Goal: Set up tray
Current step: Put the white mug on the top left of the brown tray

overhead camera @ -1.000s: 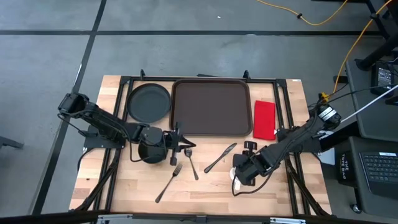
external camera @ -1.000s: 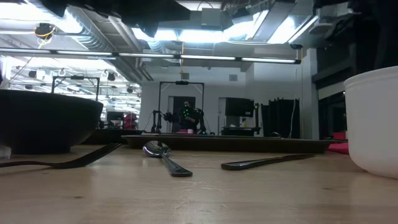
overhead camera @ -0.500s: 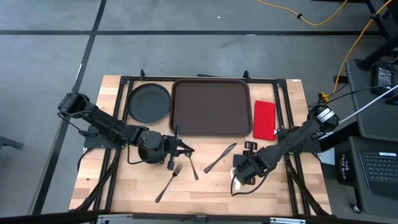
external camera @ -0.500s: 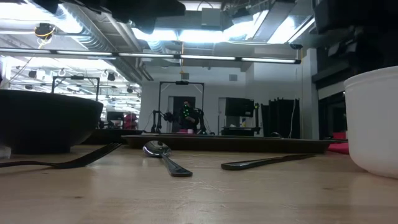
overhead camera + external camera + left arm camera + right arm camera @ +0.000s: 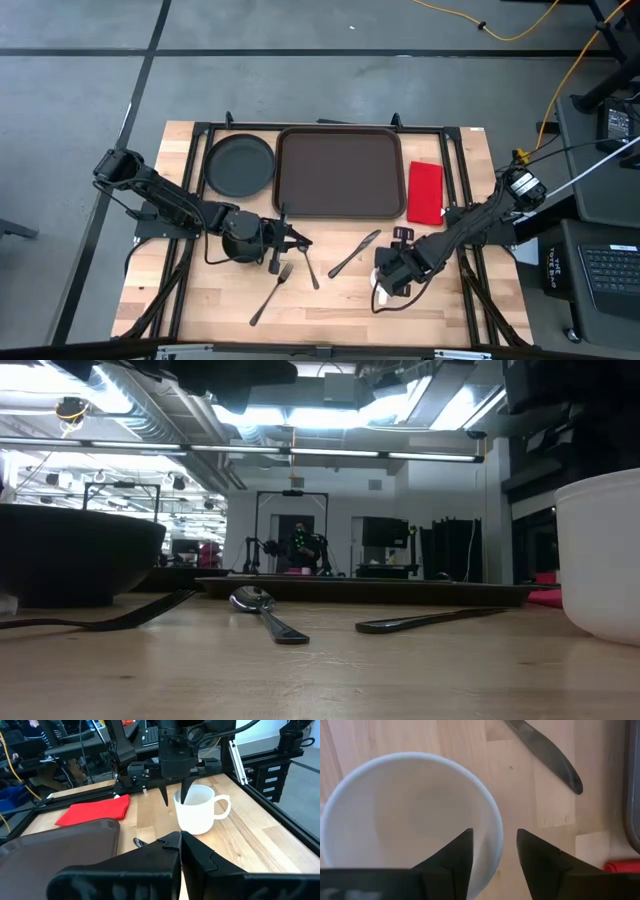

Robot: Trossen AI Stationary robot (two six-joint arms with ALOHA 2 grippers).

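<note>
The dark brown tray (image 5: pixel 340 172) lies bare at the table's far middle, with a round black plate (image 5: pixel 240 165) to its left and a red napkin (image 5: pixel 425 192) to its right. A white mug (image 5: pixel 200 812) stands upright on the wood at the near right. My right gripper (image 5: pixel 494 834) points down over it, open. One finger is inside the mug and one outside, and the rim (image 5: pixel 495 827) passes between them untouched. My left gripper (image 5: pixel 180 837) is shut, empty and nearly level above the table's left middle, beside a black bowl (image 5: pixel 70 555).
A fork (image 5: pixel 270 295), a spoon (image 5: pixel 308 268) and a knife (image 5: pixel 354 253) lie on the wood between the two arms, in front of the tray. The black bowl (image 5: pixel 238 245) sits partly under the left arm. A black frame runs around the table's edges.
My right gripper has come down a little over the white mug, so its fingers now reach past the rim. The mug and the cutlery have stayed where they were.
</note>
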